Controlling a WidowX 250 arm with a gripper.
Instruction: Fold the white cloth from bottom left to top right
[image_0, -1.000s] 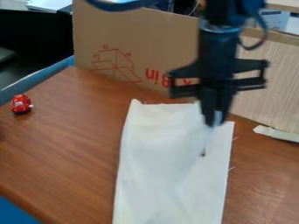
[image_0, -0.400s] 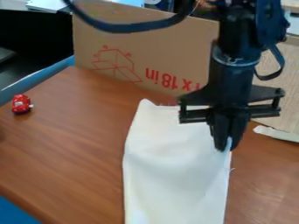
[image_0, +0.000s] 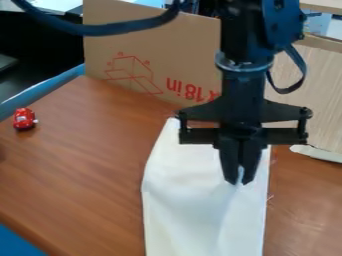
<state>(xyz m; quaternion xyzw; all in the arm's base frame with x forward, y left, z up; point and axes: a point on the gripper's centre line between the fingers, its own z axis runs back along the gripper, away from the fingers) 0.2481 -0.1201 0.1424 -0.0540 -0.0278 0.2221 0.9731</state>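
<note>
Right now we see the black two-finger gripper (image_0: 241, 181) hanging over the upper right part of the long white fabric cloth (image_0: 194, 210), its fingers close together and a small pinch of that fabric caught between the tips. Our cloth lies on the reddish-brown wooden table (image_0: 73, 175), its far left corner near the foot of the brown cardboard panel (image_0: 150, 50) with red print. From that corner the left edge slants outward, bends, then runs down past the bottom of our view; the right edge runs nearly straight down, a few loose threads sticking out beside it. On the left, we have a broad stretch of wood between the cloth and the small red toy car (image_0: 25, 119), which sits well apart, near the table's left edge. To the right, a strip of tabletop borders the cloth, and farther back the pale wood-grained panel (image_0: 324, 100) rises, with the thin whitish strip (image_0: 317, 153) near its foot.
</note>
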